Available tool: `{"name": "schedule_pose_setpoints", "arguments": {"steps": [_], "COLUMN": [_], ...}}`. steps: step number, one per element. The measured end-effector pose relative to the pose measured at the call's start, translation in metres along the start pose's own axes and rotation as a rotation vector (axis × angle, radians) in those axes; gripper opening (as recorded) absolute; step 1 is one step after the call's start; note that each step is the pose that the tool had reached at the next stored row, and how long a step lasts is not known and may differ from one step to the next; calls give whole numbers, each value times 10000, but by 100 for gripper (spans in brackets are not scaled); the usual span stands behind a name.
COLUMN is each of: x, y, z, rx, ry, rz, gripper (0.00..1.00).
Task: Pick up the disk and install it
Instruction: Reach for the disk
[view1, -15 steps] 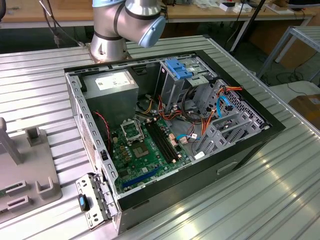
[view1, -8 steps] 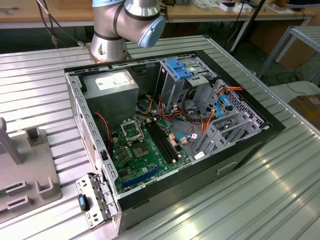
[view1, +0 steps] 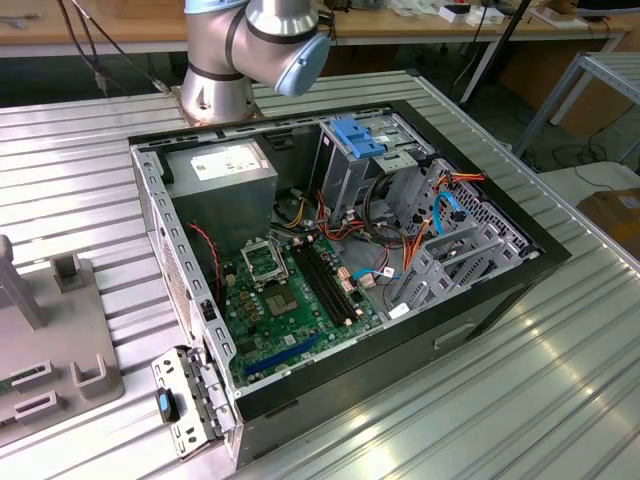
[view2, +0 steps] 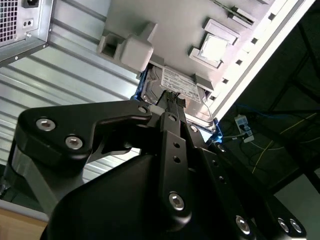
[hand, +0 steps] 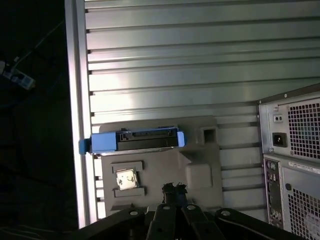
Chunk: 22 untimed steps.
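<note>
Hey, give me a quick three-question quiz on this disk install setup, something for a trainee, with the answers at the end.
1. True or false: the disk sits in the grey holder, not in the case.
2. The disk is edged in: A red, B blue, C green.
3. Fill the gap: the holder stands on a ribbed metal ____.

Key: 1 true. 2 B. 3 table.
</note>
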<state>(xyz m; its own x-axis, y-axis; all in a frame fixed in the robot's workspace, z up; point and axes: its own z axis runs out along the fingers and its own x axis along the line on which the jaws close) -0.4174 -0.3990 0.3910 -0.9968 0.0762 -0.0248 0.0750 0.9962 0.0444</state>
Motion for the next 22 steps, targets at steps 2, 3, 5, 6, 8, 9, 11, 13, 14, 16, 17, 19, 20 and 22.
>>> {"name": "schedule_pose_setpoints", "arguments": {"steps": [2,3,5,6,8,9,11,13,14,16,17,19,20,22], "x": [137,186,246,277,348,384,415,453,473,540,541,543,544,545], "y": [-10,-14,-19,-21,-27,-29,-32,-35,-37,-42,-42,-42,-39,-10], "z": [-1,0,-1,0,1,0,2,7,9,17,17,18,18,20], "rx": [0,0,0,0,-1,0,0,0,0,0,0,0,0,0], "ry": [0,0,0,-1,-1,0,0,-1,0,1,0,0,0,0], "rz": [1,0,0,0,0,1,0,0,0,0,-1,0,0,1], "gripper": [11,11,11,11,11,11,11,11,11,11,11,11,11,11]}}
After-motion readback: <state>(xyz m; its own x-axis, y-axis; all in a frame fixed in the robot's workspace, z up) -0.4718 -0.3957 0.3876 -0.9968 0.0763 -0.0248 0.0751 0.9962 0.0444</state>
